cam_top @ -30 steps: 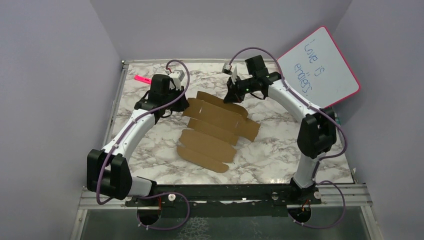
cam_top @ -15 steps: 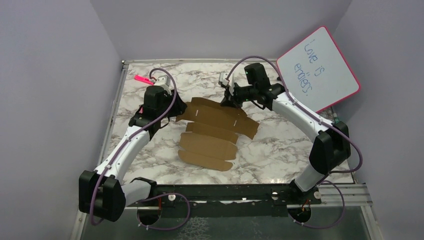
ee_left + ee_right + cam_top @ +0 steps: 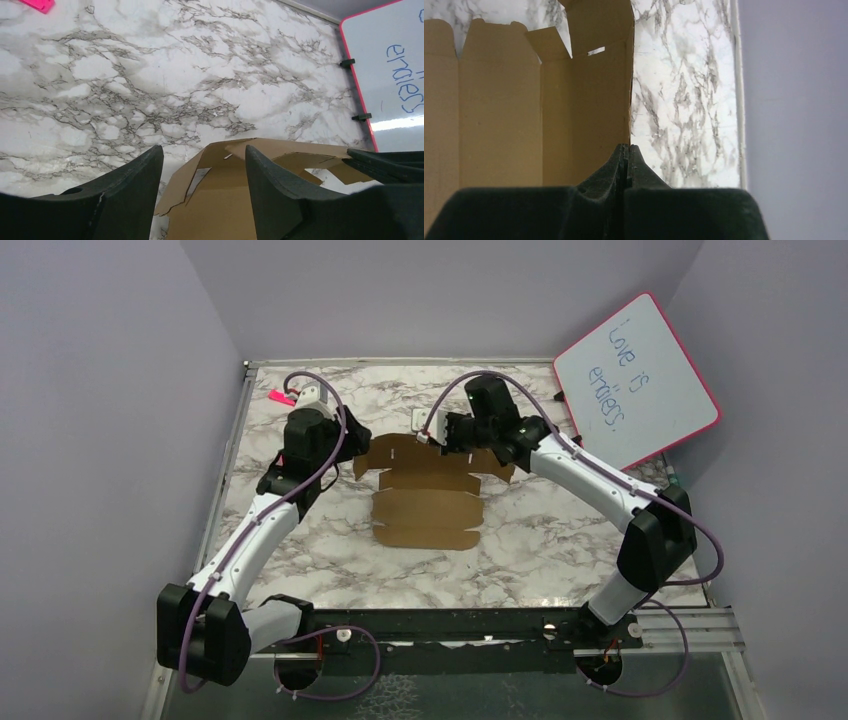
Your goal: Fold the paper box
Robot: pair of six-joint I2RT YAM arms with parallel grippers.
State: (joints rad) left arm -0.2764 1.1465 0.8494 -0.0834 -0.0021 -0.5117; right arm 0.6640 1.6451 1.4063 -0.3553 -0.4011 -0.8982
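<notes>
The paper box (image 3: 425, 505) is a flat brown die-cut sheet in the middle of the marble table, with its far panel lifted upright. My right gripper (image 3: 441, 435) is shut on the edge of that raised panel. In the right wrist view the closed fingertips (image 3: 626, 148) pinch the cardboard (image 3: 524, 100) at its right edge. My left gripper (image 3: 346, 452) is open at the sheet's far left corner. In the left wrist view its fingers (image 3: 125, 195) straddle the cardboard's corner flap (image 3: 230, 200) without closing on it.
A pink-framed whiteboard (image 3: 635, 380) leans at the back right and also shows in the left wrist view (image 3: 395, 75). A flat pink object (image 3: 280, 397) lies at the back left. Purple walls enclose the table (image 3: 560, 540).
The right gripper has moved left, dragging and turning the sheet so it lies squarer, with the far panel raised. The left gripper has shifted to the sheet's left corner.
</notes>
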